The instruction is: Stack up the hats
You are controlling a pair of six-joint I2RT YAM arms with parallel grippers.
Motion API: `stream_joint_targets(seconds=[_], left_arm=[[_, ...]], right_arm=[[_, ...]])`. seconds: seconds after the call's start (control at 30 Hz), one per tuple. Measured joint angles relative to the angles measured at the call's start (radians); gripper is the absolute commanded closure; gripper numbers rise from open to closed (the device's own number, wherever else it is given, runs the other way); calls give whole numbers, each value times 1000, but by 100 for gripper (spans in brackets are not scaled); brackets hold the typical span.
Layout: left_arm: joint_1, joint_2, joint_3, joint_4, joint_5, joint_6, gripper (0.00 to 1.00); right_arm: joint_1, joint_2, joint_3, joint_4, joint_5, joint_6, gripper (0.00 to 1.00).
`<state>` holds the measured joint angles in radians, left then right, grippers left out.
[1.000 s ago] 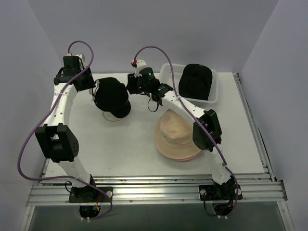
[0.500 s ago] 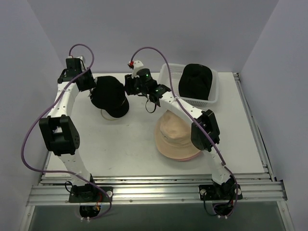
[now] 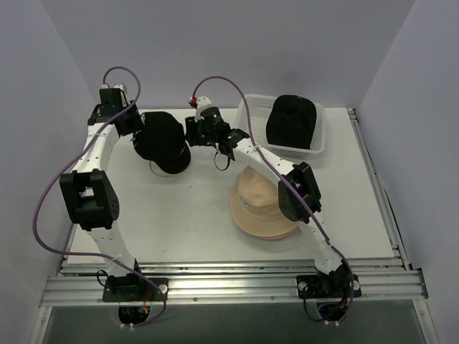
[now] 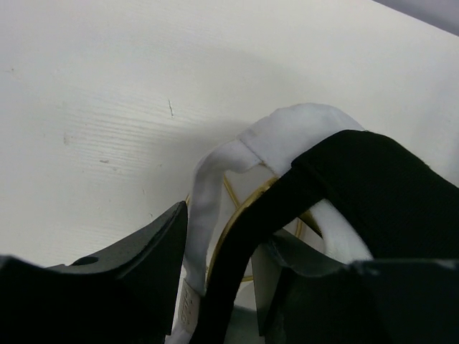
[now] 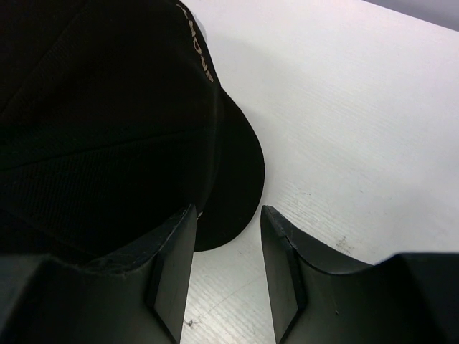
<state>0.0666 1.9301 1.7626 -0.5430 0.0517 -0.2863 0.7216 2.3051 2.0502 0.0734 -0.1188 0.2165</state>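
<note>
A: State of left gripper [image 4: 226, 240]?
B: Clamped on black cap [image 3: 163, 140] rim, white cap [image 4: 287, 132] and gold frame [image 4: 240, 208] beneath.
A: And right gripper [image 5: 228, 211]?
B: Jaws narrow, apart, brim edge at gap. Cap sits far-left on table [image 3: 179, 215], between the 2.

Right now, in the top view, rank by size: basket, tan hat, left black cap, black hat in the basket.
1. Basket and tan hat: too alike to rank; the right arm covers part of the hat.
2. Left black cap.
3. Black hat in the basket, only slightly smaller.
</note>
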Motion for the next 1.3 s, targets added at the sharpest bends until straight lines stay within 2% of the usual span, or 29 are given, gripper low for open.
stream_joint_targets(seconds=[0.5,0.9,1.07,1.3], left_arm=[[-1,56,-17,-6,-36,-19,51],[46,27,-18,-56,-5,-38,31],[71,-28,-18,-67,38,-63,23],[71,-93,-13,-68,100,-77,21]], right_arm=[[0,0,2,1,1,18,63],[-5,-11,-7,-6,2,13,62],[-16,-95,-78,-13,1,6,62],[-30,-279,-171,-8,2,6,62]])
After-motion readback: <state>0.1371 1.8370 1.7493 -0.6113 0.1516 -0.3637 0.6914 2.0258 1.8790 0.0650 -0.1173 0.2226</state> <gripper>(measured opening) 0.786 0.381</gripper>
